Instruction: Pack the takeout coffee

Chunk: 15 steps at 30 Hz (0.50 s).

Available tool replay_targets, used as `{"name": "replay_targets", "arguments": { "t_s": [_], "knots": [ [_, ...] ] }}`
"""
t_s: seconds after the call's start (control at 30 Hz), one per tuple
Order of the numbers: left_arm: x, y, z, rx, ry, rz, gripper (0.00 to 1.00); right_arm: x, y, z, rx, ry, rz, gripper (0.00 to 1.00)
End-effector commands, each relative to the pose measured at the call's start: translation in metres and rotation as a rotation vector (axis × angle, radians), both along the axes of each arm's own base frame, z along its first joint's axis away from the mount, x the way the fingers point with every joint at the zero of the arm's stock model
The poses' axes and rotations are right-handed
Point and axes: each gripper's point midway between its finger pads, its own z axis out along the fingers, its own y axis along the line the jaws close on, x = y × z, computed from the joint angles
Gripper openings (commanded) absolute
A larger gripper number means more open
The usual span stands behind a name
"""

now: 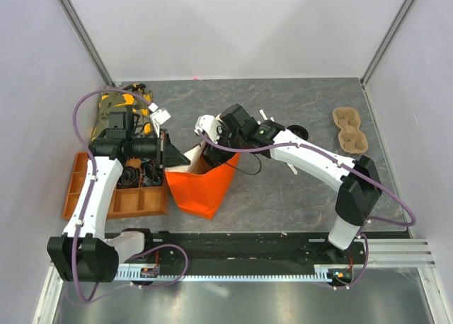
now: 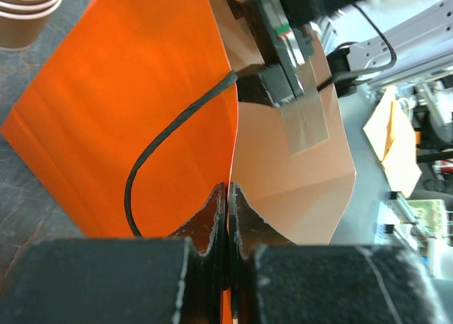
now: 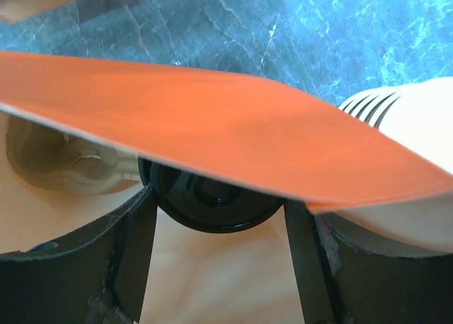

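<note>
The orange bag [image 1: 202, 186] stands open at the table's middle. My left gripper [image 2: 228, 186] is shut on the bag's left wall edge [image 2: 141, 105] and holds it upright. My right gripper [image 3: 219, 211] reaches down into the bag's mouth [image 1: 212, 151]. The black lid of the takeout coffee [image 3: 212, 200] sits between its wide-set fingers and touches both. The bag's near rim [image 3: 212, 126] hides the top of the lid, and the cup body is hidden. In the top view the gripper covers the coffee.
An orange compartment tray [image 1: 78, 189] lies at the left under my left arm. A stack of lidless tan cups [image 2: 28, 13] stands beside the bag. A loose black lid [image 1: 297, 133] and a pulp cup carrier [image 1: 350, 129] lie at the right.
</note>
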Motion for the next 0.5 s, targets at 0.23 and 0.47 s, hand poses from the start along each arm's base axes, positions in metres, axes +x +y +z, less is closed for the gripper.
{"name": "replay_targets", "arguments": {
  "t_s": [0.23, 0.47],
  "knots": [
    [-0.008, 0.002, 0.005, 0.071, -0.212, 0.056, 0.02, -0.012, -0.007, 0.005, -0.026, 0.060, 0.052, 0.16],
    [-0.009, -0.008, 0.009, 0.123, -0.341, 0.074, 0.02, -0.007, -0.013, 0.014, -0.033, 0.043, 0.044, 0.17]
  ]
}}
